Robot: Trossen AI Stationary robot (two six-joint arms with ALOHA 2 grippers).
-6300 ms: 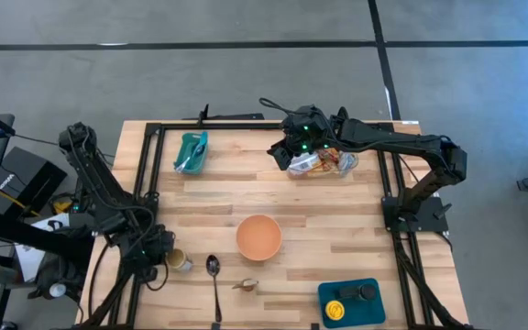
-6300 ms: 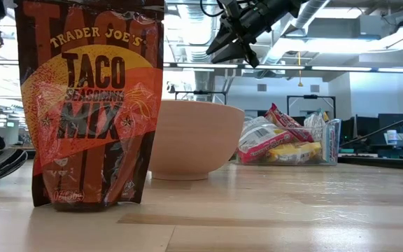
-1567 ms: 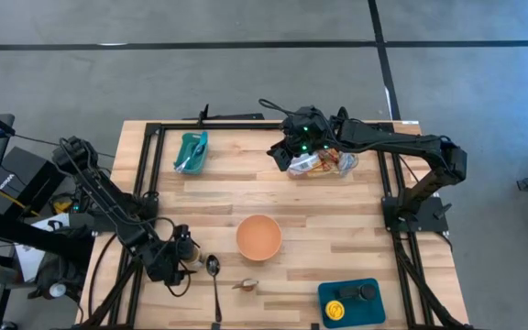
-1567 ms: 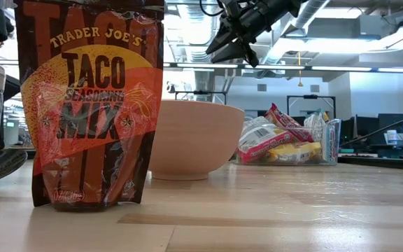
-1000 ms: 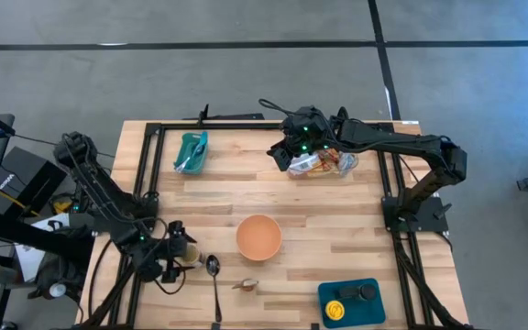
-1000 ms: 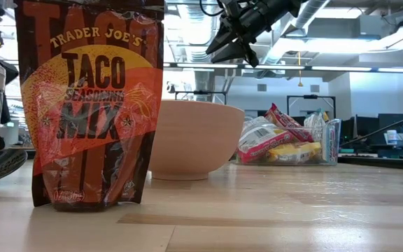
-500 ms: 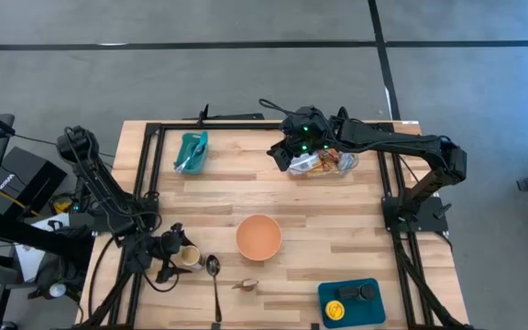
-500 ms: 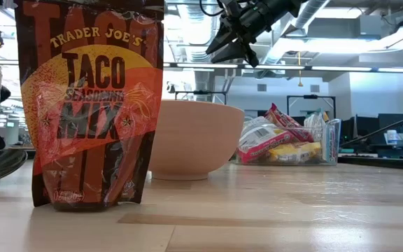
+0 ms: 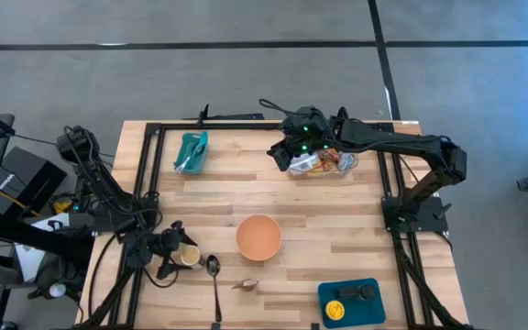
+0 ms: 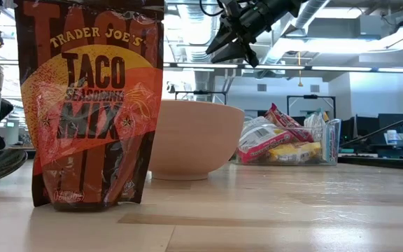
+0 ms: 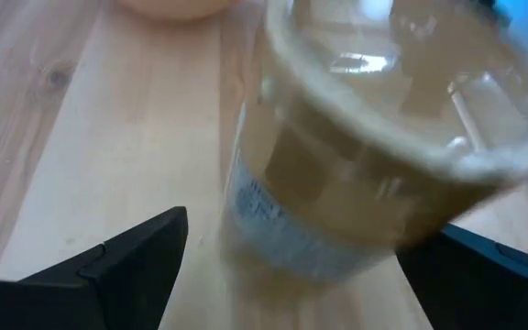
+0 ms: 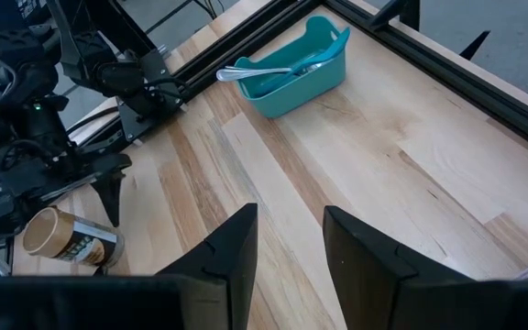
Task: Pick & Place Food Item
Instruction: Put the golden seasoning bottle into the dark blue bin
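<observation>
Tilted jar between spread fingers, easy to knock over.

On the left, the left tool [image 9: 174, 251] stands spread wide near the front left corner of the surface [image 9: 337, 206], and the small seasoning jar [image 9: 188, 256] lies between its two fingers [image 11: 131, 261], leaning, with neither finger clearly touching it. If the tool shuts while the jar is off-centre, one finger could likely push it over, or roll it into the spoon [image 9: 214, 284] just beside it and on toward the bowl [image 9: 258, 236]. On the right, the right tool [image 9: 289, 158] hovers over the snack bin [image 9: 348, 163] at the far edge, fingers part open and holding nothing.
</observation>
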